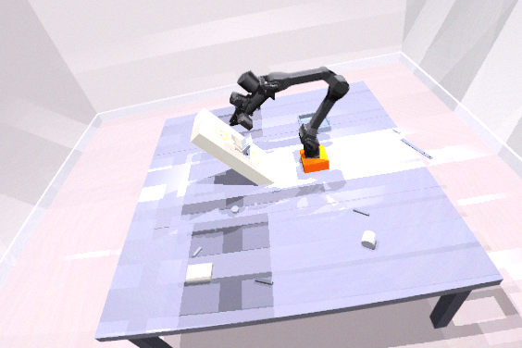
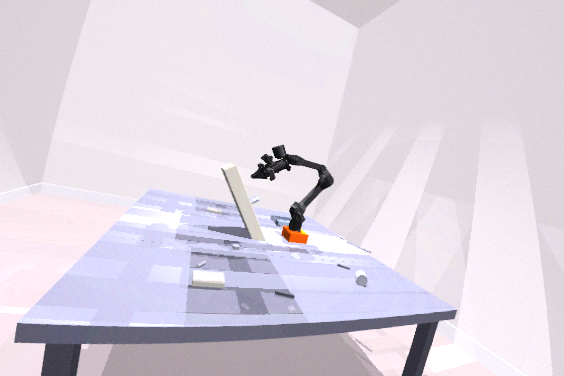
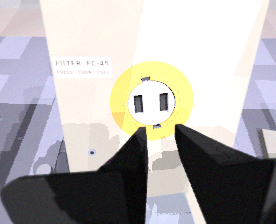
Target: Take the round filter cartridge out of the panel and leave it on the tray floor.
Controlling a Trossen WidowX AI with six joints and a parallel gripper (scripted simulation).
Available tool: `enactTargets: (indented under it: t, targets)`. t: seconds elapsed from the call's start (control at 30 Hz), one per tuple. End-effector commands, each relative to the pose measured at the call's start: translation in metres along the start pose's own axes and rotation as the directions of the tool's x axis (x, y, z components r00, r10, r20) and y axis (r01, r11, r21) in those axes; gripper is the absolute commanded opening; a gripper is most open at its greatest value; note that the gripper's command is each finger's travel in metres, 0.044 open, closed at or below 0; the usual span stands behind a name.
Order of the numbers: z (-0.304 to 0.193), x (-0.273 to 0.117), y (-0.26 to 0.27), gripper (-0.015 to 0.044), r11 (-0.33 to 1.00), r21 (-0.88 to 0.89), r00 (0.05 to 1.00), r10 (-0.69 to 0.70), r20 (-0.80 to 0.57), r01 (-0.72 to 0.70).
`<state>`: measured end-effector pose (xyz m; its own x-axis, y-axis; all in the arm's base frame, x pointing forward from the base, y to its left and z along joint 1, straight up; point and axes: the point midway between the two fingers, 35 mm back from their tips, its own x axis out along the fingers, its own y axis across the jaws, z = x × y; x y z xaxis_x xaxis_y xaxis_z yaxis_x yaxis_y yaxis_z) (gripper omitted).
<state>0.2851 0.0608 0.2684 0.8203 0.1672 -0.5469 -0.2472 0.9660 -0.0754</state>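
The round white filter cartridge [image 3: 151,102] [image 1: 221,133] sits in a yellow ring on the tilted cream panel [image 3: 90,120] [image 1: 227,161] [image 2: 242,202]. Its two dark slots stand side by side, nearly upright in the wrist view. My gripper [image 3: 160,131] [image 1: 232,123] [image 2: 254,176] is open by a narrow gap, with nothing between the fingertips. It is in front of the panel's upper part, and the tips appear just below the cartridge in the wrist view. The pale blue tray [image 1: 324,128] [image 2: 275,221] lies near the arm's base, partly behind the arm.
A light blue handle-like part [image 1: 246,144] stands out from the panel's lower half. The orange base block [image 1: 316,166] [image 2: 295,236] is beside the panel's foot. A white cylinder [image 1: 368,240] [image 2: 361,278], a cream block [image 1: 199,273] [image 2: 208,280] and a dark rod [image 1: 361,212] lie farther off.
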Motion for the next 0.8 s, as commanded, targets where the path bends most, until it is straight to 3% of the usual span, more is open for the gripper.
enactTargets:
  t: [0.0, 0.77]
  targets:
    - [-0.001, 0.008, 0.0, 0.009, 1.0, -0.003, 1.0, 0.004, -0.007, -0.004]
    - [-0.001, 0.045, 0.0, 0.009, 1.0, -0.003, 1.0, 0.003, -0.004, -0.003]
